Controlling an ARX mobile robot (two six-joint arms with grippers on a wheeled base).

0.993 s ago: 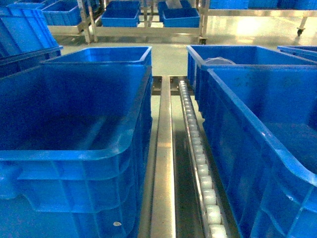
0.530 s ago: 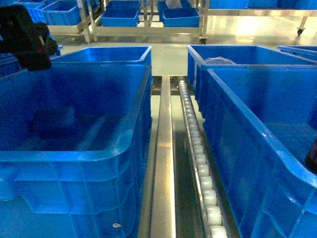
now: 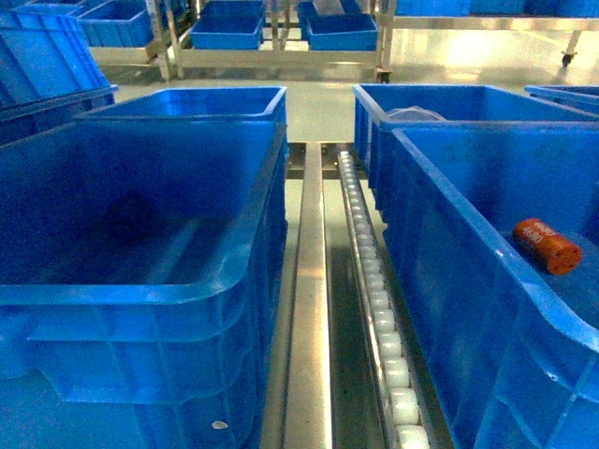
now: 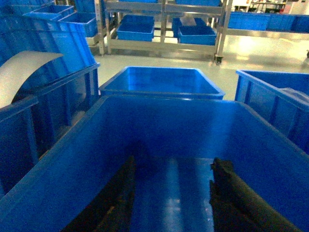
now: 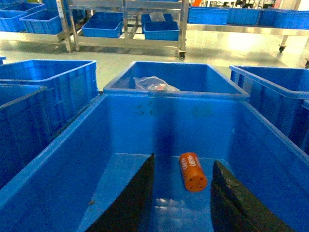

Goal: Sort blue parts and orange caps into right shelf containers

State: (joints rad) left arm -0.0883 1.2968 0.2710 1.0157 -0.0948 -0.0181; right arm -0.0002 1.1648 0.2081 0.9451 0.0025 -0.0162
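Crates crowd the near ground on both sides of a steel rail (image 3: 309, 309) and a strip of white rollers (image 3: 379, 309). Over the near right crate (image 5: 53, 183) hangs the right end effector (image 5: 182, 198), its two dark fingers (image 5: 133, 198) spread apart and holding nothing. Between them, on the crate floor, lies one orange cap (image 5: 192, 171) on its side, a stubby cylinder with white printing along it and small holes in its near end face; whether the fingers touch it I cannot tell. From the head camera the same cap (image 3: 547, 246) shows low inside that crate, close to its right edge of view.

Across the rail, the left end effector (image 4: 171, 198) hangs over the near left crate (image 3: 140, 290), fingers (image 4: 241, 198) likewise parted, with only bare blue floor between them.

Behind each near crate sits another. The far right one (image 5: 174, 79) holds a crumpled clear plastic bag (image 5: 154, 84) with something reddish in it. The far left one (image 4: 159, 82) shows only blue walls.

Beyond, across pale floor, metal shelving (image 5: 125, 24) carries more blue bins (image 5: 161, 29).
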